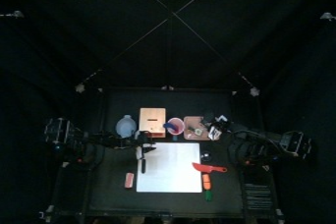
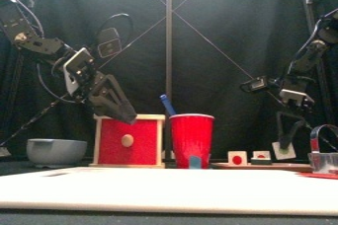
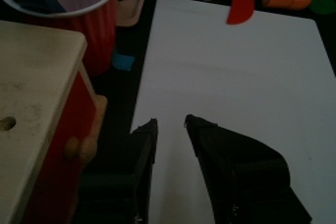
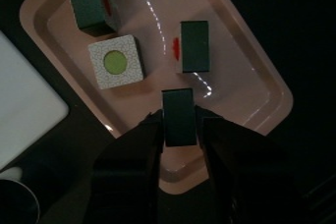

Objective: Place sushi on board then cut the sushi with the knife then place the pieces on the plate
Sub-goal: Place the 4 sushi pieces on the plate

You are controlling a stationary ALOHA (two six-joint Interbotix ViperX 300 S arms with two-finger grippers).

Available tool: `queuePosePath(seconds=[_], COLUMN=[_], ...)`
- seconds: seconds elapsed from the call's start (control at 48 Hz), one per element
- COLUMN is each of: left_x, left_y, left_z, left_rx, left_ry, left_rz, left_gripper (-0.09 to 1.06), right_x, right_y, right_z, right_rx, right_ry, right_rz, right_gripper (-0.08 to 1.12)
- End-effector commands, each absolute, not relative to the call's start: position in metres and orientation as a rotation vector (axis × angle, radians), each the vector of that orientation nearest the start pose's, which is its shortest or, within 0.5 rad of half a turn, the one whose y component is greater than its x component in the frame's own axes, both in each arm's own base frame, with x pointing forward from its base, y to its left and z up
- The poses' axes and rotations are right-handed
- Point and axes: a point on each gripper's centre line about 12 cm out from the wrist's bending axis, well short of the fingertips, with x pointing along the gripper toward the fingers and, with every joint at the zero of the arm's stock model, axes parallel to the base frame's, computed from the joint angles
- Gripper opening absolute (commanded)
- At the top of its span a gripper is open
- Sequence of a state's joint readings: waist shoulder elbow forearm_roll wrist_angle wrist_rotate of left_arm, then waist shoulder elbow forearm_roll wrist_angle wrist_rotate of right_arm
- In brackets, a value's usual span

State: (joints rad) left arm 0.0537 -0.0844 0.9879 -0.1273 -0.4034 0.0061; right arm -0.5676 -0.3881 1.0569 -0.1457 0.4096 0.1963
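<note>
Starting big with the white cutting board (image 1: 164, 172), lying flat at the lower centre of the top view. Moving up to the row behind it: pale wooden box (image 1: 153, 120) with its red drawer front, sitting just above the board's upper left corner; pink tray (image 4: 243, 85) at the row's right end; blue-grey bowl (image 1: 126, 127) at the left end; red cup (image 2: 192, 138) standing between box and tray, holding the blue knife (image 2: 168, 106). Now catching the left gripper (image 3: 172, 122), hovering over the board's left part near the box, holding its jaws apart around nothing but a strip of white board. Over on the right, watching the right gripper (image 4: 178, 128) clamping one dark green sushi piece (image 4: 176, 100) at the tray's edge; touching the tray or not, impossible to tell. Spotting the red knife (image 1: 207, 168) lying loose at the board's right edge. Finishing with three more sushi pieces (image 4: 195, 43) sitting on the tray, one of them lying on its side, showing a white face with a green centre.
</note>
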Motion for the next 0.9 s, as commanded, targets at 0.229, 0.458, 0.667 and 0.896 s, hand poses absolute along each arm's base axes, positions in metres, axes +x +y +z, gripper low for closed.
queuePosePath(seconds=[0.229,0.458,0.667,0.896], left_x=[0.329,0.330,0.330,0.331], left_y=[0.026,0.025,0.025,0.026], left_z=[0.146,0.148,0.149,0.152], left_rx=[-0.111,-0.112,-0.111,-0.104], left_ry=[0.469,0.463,0.459,0.451], left_rz=[0.134,0.131,0.130,0.130], left_gripper=[0.72,0.72,0.72,0.72], right_x=[0.194,0.197,0.213,0.233], right_y=[-0.138,-0.140,-0.109,-0.066], right_z=[0.130,0.161,0.189,0.198], right_rx=[0.353,0.312,0.201,0.077], right_ry=[1.029,0.970,0.876,0.802], right_rz=[-0.615,-0.622,-0.489,-0.300], right_gripper=[0.86,0.90,0.90,0.90])
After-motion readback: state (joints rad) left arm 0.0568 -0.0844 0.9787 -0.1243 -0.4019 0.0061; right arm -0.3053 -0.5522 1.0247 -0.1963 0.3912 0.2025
